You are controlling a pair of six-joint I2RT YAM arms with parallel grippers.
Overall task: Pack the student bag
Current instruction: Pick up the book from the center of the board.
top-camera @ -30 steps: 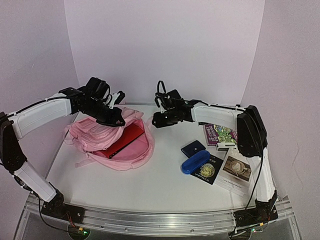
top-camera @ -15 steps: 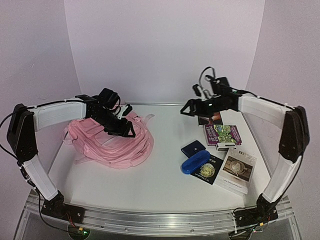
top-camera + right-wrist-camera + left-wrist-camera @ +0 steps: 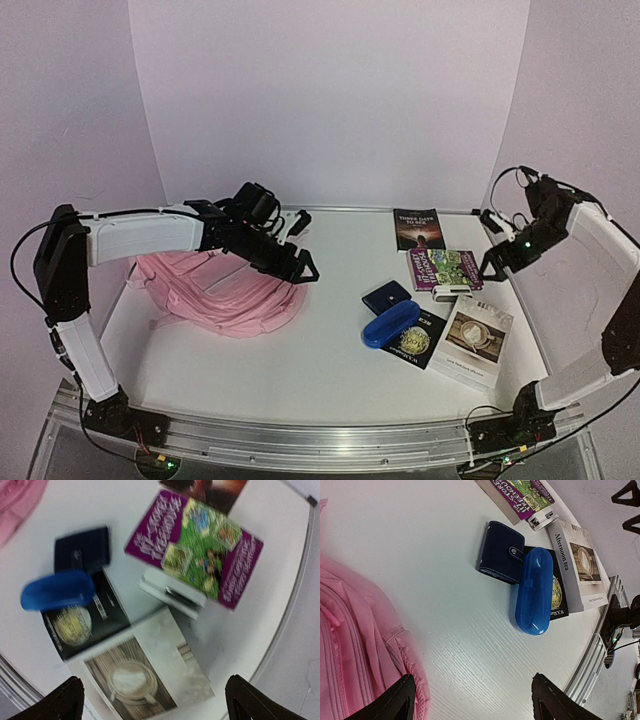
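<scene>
The student bag (image 3: 225, 290), a soft pink backpack, lies slumped flat at the left of the table; its edge (image 3: 350, 645) fills the left of the left wrist view, and a corner of the student bag (image 3: 20, 497) shows in the right wrist view. My left gripper (image 3: 300, 247) hovers just right of the bag, open and empty (image 3: 475, 700), over bare tabletop. My right gripper (image 3: 490, 242) hangs open and empty (image 3: 152, 700) at the far right, above the white "Afternoon tea" book (image 3: 145, 675).
Right of the bag lie a dark wallet (image 3: 386, 296), a blue case (image 3: 391, 324) on a black book (image 3: 415, 340), the white book (image 3: 473, 342), a purple book (image 3: 445, 268) beside a small white box (image 3: 452, 292), and a dark book (image 3: 418, 228) at the back.
Both grippers opened. The left one let go of the bag's opening and moved right; the bag slumped shut over the red book. The right arm swung from the bag to the far right.
</scene>
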